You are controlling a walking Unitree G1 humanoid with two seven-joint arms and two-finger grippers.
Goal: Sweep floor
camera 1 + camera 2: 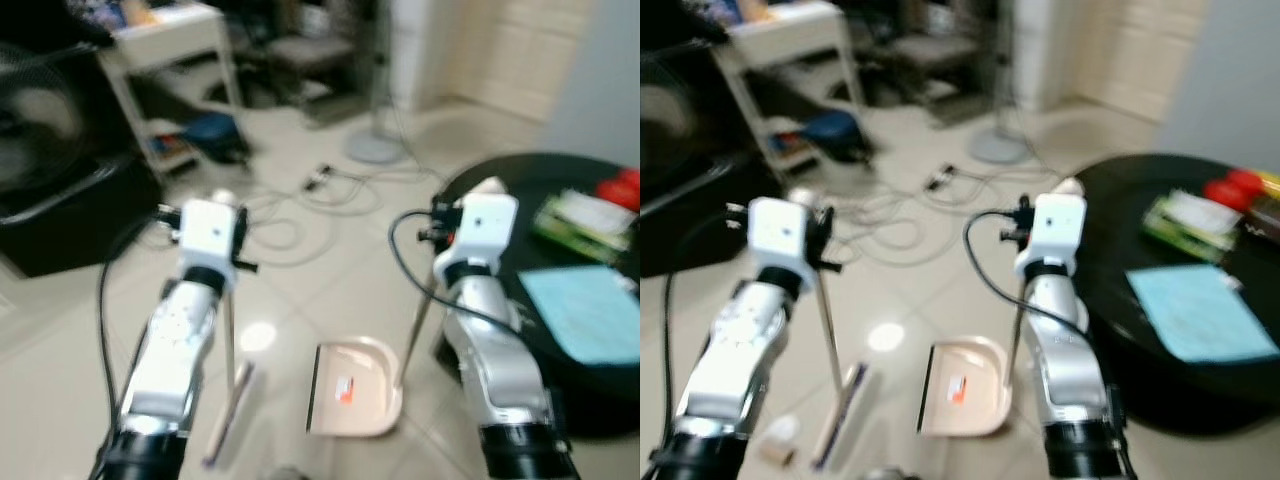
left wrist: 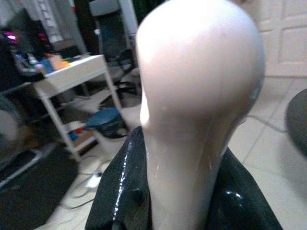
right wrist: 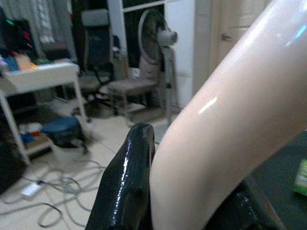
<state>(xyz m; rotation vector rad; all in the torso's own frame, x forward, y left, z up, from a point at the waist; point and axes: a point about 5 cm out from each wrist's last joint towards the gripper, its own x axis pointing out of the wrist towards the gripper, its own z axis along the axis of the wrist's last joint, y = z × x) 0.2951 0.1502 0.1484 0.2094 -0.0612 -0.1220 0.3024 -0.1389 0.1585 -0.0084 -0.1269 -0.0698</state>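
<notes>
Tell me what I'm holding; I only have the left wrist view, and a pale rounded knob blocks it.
Observer: That knob is the top of the broom handle, and the left gripper is shut on it.
Operator: Where does the broom's head sit?
Observer: On the tiled floor, left of the dustpan.
Operator: Is the dustpan loose?
Observer: No, the right gripper is shut on the dustpan handle, with the pan resting on the floor.
Operator: Anything near my right side?
Observer: A round black table stands right beside that arm.
</notes>
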